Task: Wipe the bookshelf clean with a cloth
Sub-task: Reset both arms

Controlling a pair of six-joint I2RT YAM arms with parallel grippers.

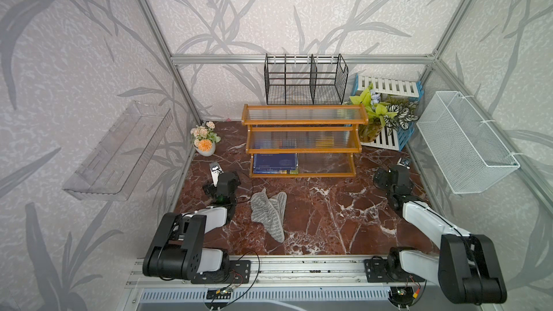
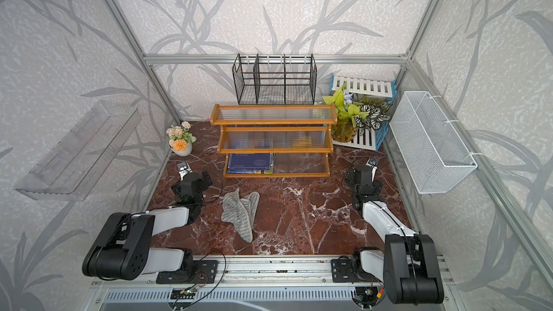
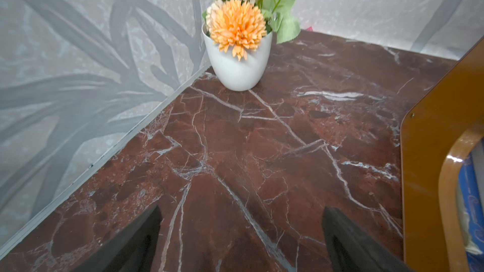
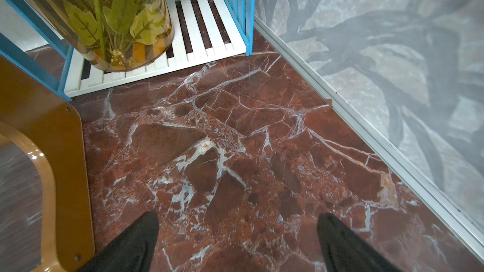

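Observation:
The bookshelf [image 1: 303,121] [image 2: 273,119], a stepped orange-brown frame with ribbed clear panels, stands at the middle back of the marble table. Blue books [image 1: 275,163] lie on its lowest tier. The grey and white striped cloth [image 1: 269,212] [image 2: 241,210] lies crumpled on the table in front of the shelf, free of both grippers. My left gripper [image 1: 215,173] [image 3: 241,221] is open and empty to the cloth's left, facing the flower pot. My right gripper [image 1: 402,164] [image 4: 238,226] is open and empty by the shelf's right end. A side panel of the shelf shows in each wrist view [image 3: 432,153] [image 4: 52,139].
A black wire rack [image 1: 305,80] stands behind the shelf. A white flower pot [image 1: 205,145] [image 3: 237,66] sits at the back left. A glass vase of leaves [image 1: 371,130] [image 4: 110,17] rests on a white and blue slatted crate [image 1: 389,142]. A white mesh basket [image 1: 466,142] hangs on the right wall, a clear tray [image 1: 119,151] on the left.

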